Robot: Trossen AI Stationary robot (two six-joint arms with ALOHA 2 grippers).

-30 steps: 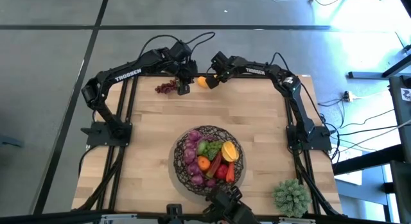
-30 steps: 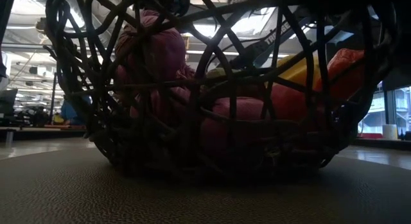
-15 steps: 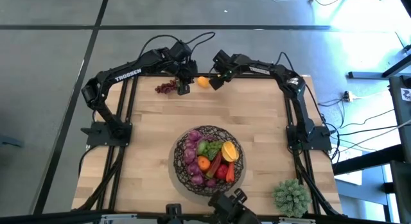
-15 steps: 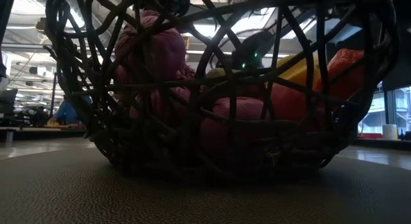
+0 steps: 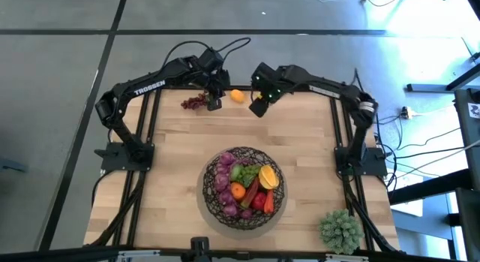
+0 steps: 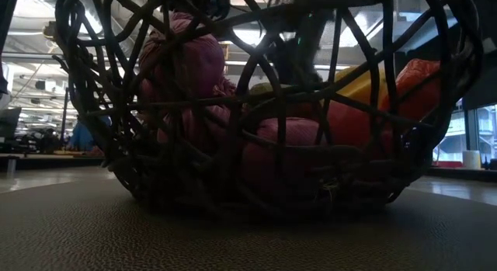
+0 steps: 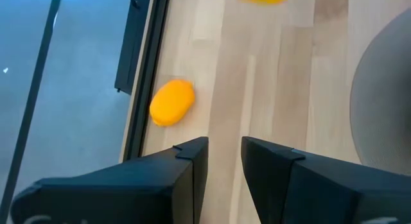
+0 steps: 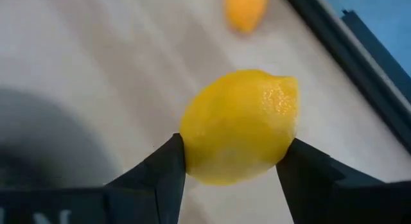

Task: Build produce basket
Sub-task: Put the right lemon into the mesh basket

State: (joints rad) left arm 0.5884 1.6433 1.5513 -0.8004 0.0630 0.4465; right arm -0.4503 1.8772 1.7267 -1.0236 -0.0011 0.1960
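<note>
Basket (image 5: 241,188): set at the near table edge, already part-filled, for loading.
Right gripper (image 8: 231,161): clamped on a lemon (image 8: 241,126), raised for carrying.
Left gripper (image 7: 223,161): narrowly parted, empty, parked near an orange fruit (image 7: 172,103).

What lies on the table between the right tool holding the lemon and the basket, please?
Nothing: in the high view, bare wood separates the right tool, shut on the lemon, from the basket.

Grey tiled floor (image 5: 60,82), pale wood table (image 5: 180,149), cables (image 5: 420,153) at right.
</note>
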